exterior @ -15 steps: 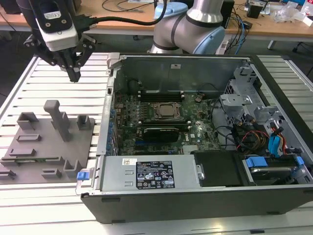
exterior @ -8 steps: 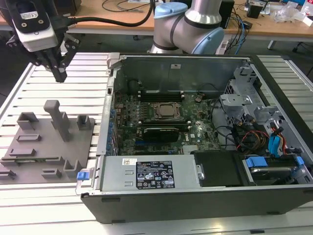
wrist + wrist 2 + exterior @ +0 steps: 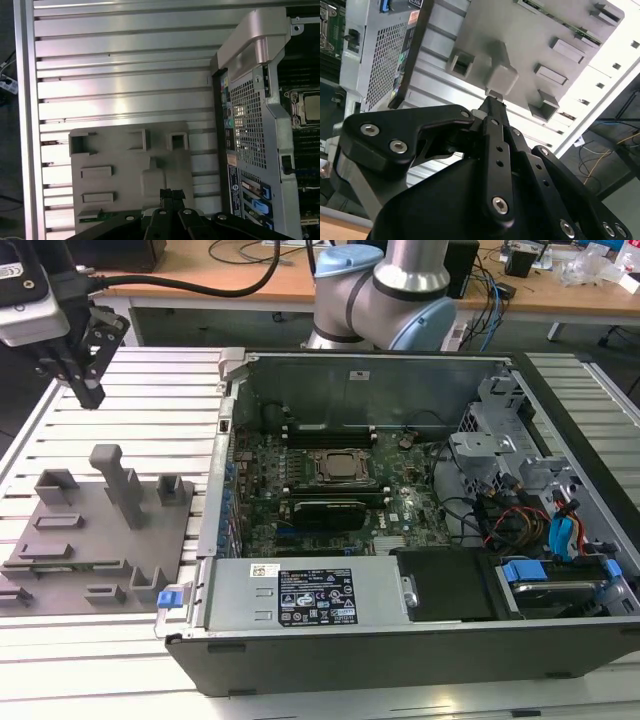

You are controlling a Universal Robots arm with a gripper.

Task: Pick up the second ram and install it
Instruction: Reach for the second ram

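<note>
**Second ram (image 3: 95, 216) lies on the holder plate, toward 6 o'clock of empty fingers**

One gripper (image 3: 88, 395) hangs above the grey holder plate (image 3: 95, 540), its fingers (image 3: 165, 196) pressed together and holding nothing. In both wrist views they line up with the plate's single tall post (image 3: 499, 75). The exterior view shows a gap between fingertips and post. Past the post, in from the plate's edge, lies the second ram, a single green stick well apart from the fingers. From the exterior view I judge it to be toward 6 o'clock of the gripper. Its long axis runs 9 to 3 o'clock, crosswise to the line from the fingers to it. The first wrist view shows three square sockets and two flat blocks on the plate. The slotted worktop (image 3: 150, 400) carries the plate and, at 3 o'clock of it, one open computer case (image 3: 400, 660). The motherboard (image 3: 262, 485) inside has long black memory slots, but I cannot tell how many.
</note>
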